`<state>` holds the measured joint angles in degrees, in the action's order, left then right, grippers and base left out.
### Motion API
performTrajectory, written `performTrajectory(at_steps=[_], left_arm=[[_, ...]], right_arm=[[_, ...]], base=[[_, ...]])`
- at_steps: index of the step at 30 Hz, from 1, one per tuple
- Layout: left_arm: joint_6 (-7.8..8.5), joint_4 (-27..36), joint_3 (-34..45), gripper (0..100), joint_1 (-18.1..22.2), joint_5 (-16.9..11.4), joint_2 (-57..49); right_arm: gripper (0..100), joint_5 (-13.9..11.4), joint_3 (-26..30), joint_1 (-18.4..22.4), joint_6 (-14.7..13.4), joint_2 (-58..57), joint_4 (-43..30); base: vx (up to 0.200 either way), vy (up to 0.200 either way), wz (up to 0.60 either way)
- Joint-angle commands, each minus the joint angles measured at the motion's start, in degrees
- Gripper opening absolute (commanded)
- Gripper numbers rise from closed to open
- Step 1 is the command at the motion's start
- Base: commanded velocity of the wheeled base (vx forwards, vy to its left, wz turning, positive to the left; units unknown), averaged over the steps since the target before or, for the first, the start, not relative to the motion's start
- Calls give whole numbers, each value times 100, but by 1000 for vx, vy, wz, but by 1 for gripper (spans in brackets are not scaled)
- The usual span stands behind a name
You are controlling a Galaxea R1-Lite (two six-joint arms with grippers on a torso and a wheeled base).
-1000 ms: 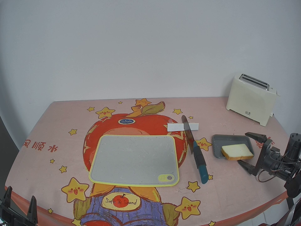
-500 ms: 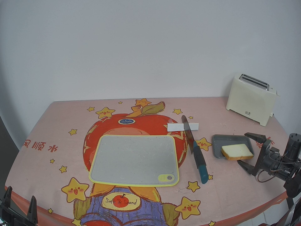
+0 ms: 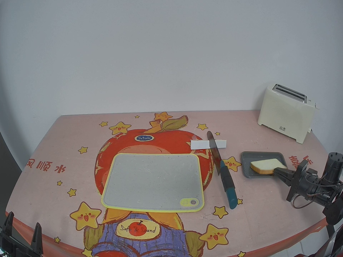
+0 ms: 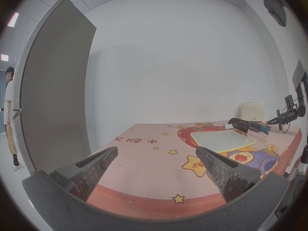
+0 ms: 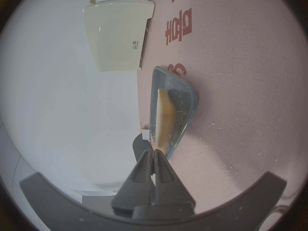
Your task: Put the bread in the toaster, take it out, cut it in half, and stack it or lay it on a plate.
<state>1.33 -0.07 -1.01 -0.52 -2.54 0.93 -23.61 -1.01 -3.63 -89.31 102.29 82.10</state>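
My right end effector (image 3: pixel 280 172) just clamped onto bread (image 3: pixel 264 165) edge, 3 o'clock on table (image 3: pixel 264 211); lift to toaster (image 3: pixel 286 112) next.

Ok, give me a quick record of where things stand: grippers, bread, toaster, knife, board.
right gripper: shut on the bread's edge
bread: one slice, over the grey tray, not yet toasted or cut
toaster: back right, behind the tray
knife: lying between cutting board and tray
cutting board: centre, left of the knife
left gripper: open, near left, holding nothing
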Motion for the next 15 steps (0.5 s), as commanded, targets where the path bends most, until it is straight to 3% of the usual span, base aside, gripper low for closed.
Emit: performTrajectory(at_steps=[1, 9, 15], left_arm=[[-1, -1, 101, 100, 0, -1, -49], [-1, -1, 101, 100, 0, -1, -49], [-1, -1, 101, 100, 0, -1, -49]], right_arm=[[0, -3, 92, -6, 1, 1, 7], [0, 15, 101, -15, 1, -16, 7], [0, 217, 101, -32, 10, -201, -1]], base=[[0, 0, 0], [0, 0, 0], [0, 0, 0]])
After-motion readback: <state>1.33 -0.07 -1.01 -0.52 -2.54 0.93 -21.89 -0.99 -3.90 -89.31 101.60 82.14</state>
